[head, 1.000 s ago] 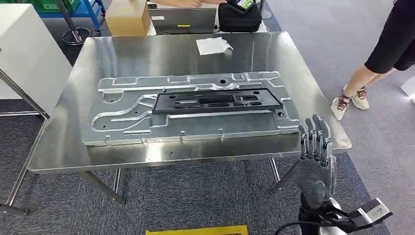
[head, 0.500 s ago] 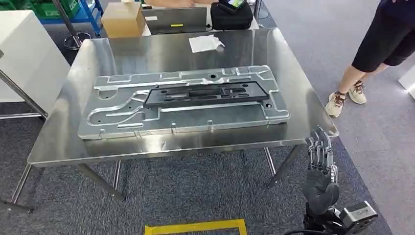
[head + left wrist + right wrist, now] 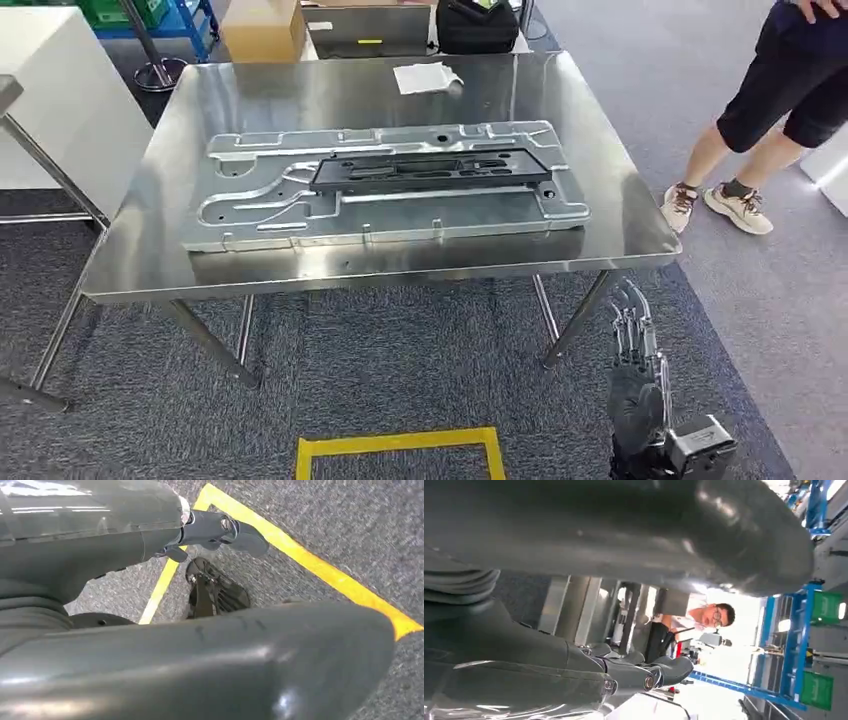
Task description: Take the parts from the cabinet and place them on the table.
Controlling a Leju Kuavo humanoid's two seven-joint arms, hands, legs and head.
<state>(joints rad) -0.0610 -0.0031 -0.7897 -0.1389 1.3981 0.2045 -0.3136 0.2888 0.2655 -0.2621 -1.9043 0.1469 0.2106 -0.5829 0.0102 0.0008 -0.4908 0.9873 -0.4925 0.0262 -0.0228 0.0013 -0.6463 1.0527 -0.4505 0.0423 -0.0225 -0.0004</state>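
Right hand [image 3: 636,375] low beside the table [image 3: 640,240], below its near edge and off its right corner, fingers straight and slightly apart, holding nothing. Left hand [image 3: 150,545] hanging over carpet and yellow floor tape [image 3: 300,555], fingers extended, nothing in its grasp as far as the wrist view tells. Up and to the left of the right hand, well apart from it, flat on the tabletop: large stamped metal panel [image 3: 260,215], with a long black plastic frame [image 3: 430,172] lying on top of it. Panel likely stiff, fairly heavy, smooth and slippery, thin edges possibly sharp; best taken at the long edges near both ends, one hand each. Black frame likely light and slightly flexible, prone to sliding on the metal; best gripped along its long rails or through an opening. Beyond the parts, crumpled paper [image 3: 427,77]; off to the right, a person's legs [image 3: 740,150].
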